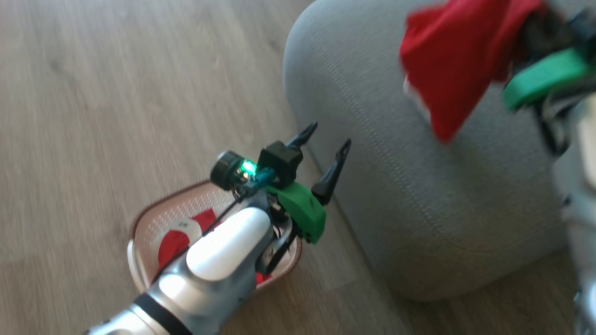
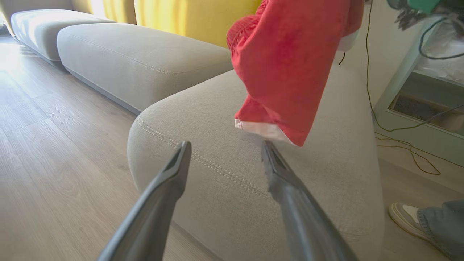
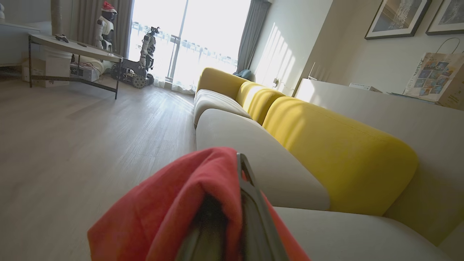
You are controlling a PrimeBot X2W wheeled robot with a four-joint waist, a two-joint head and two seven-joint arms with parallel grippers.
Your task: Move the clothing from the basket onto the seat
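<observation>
Basket first: the basket (image 1: 139,239) sits on the wood floor (image 1: 93,93) just beside the rounded end of the seat (image 1: 419,195). There's red clothing (image 1: 173,243) with a bit of white left in it, partly hidden behind the left forearm.

The left gripper (image 1: 330,133) hangs above the basket's far edge with its fingers spread wide and nothing between them, pointing at the seat.

The right gripper (image 3: 237,195) is pinched tight on a red garment (image 1: 451,60), which dangles over the seat cushion. Can't tell if the low end touches the fabric.

Stuff you only get from some angles: the left wrist view shows the garment's white hem (image 2: 262,129), the seat's double seam (image 2: 217,168), and a person's shoe (image 2: 404,214) and jeans leg on the floor past the seat. The right wrist view shows the yellow backrests (image 3: 337,152), a table (image 3: 76,49) and other robots (image 3: 143,58) by the window.
</observation>
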